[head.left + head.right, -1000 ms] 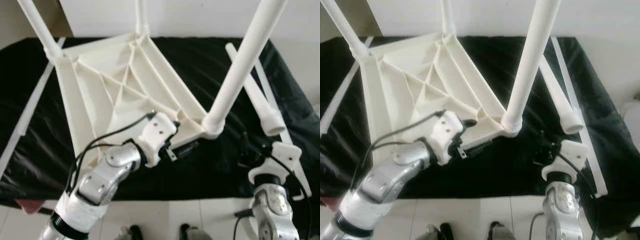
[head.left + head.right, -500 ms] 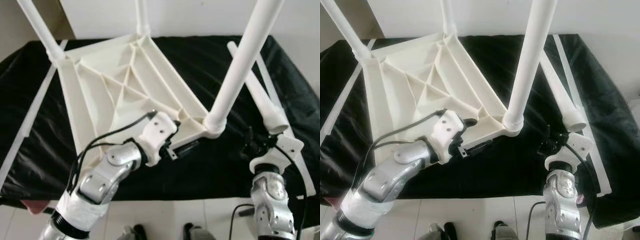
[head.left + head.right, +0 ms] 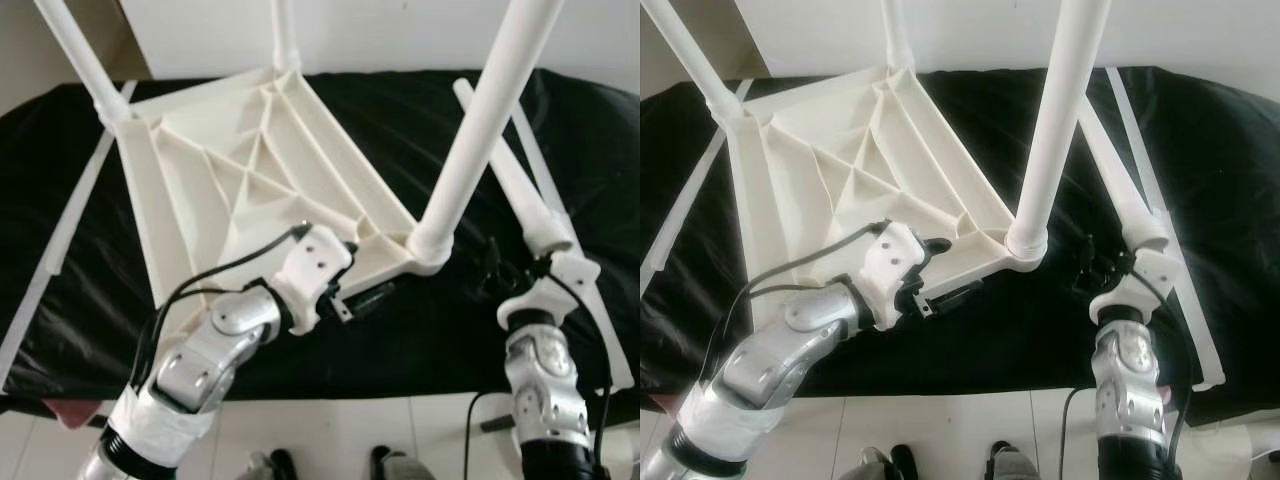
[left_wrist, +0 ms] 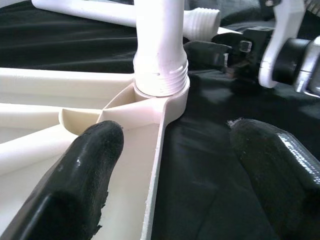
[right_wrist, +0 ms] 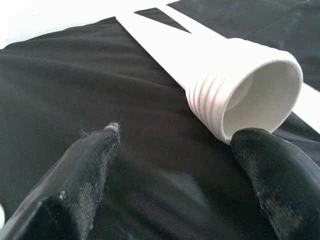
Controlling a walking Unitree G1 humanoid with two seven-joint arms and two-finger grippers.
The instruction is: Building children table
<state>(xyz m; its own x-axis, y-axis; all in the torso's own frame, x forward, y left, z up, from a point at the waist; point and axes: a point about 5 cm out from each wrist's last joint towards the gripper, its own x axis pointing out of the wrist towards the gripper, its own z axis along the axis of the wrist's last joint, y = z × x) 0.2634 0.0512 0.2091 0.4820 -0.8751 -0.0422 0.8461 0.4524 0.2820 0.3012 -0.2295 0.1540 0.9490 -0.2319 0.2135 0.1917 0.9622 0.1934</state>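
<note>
- White tabletop (image 3: 240, 190) upside down on black cloth (image 3: 400, 340), three legs up.
- My left gripper (image 4: 175, 165) open, straddling tabletop's near edge.
- My right gripper (image 5: 175, 165) open beside loose leg (image 5: 235, 85) lying on cloth.

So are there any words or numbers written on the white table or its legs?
None: no words, numbers or signs can be read on the upturned white plastic tabletop, its screwed-in white legs, the loose white threaded leg or the black cloth.
</note>
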